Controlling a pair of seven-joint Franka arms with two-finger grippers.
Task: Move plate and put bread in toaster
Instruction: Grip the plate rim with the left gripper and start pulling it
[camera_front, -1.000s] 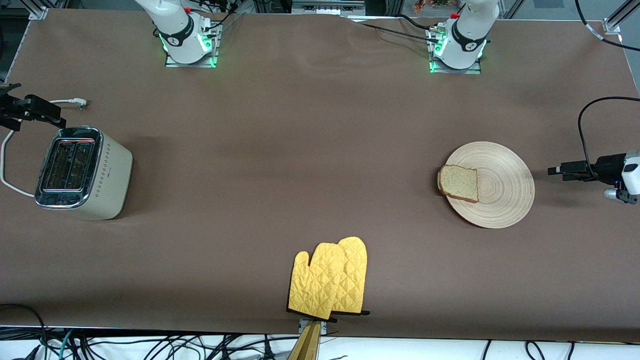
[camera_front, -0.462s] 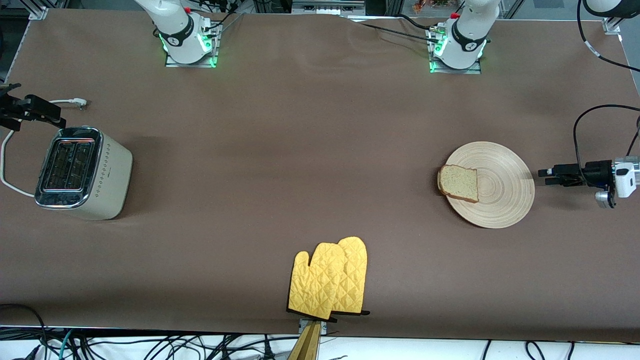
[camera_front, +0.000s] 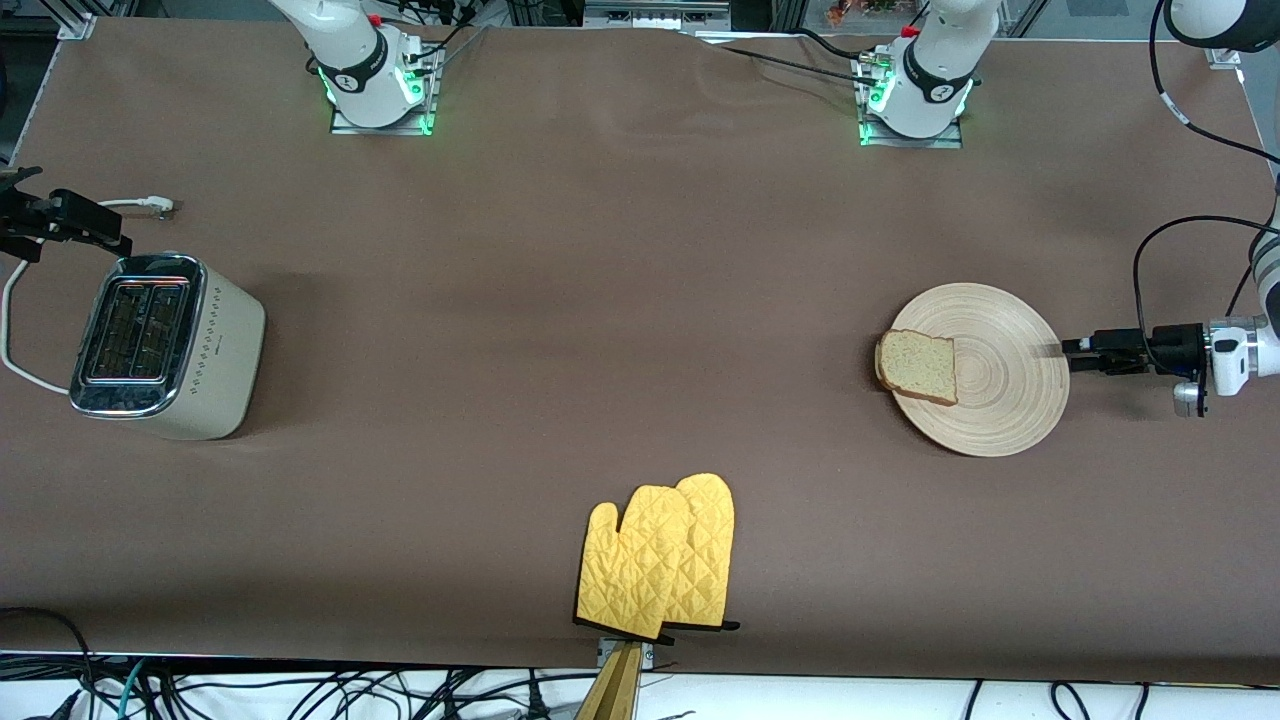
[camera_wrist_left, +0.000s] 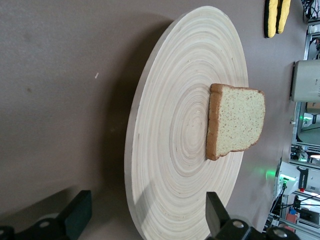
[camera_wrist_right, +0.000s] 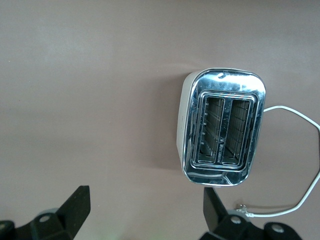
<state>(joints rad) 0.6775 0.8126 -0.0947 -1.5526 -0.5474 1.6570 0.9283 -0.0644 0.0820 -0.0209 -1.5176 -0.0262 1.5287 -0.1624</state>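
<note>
Moved in to the rim of the stiff, light round pale-wood plate (camera_front: 985, 375), left gripper (camera_front: 1068, 351) gaping wide; best pinched at that thin edge.

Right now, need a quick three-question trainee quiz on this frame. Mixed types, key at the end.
1. True or false: the bread lies on the plate.
2. The left gripper is: A) shut on the bread B) open at the plate's rim C) over the toaster.
3. What lies nearest the front camera?

Key:
1. True.
2. B; its open fingers straddle the rim. The right gripper waits open above the toaster.
3. The yellow oven mitts.
</note>
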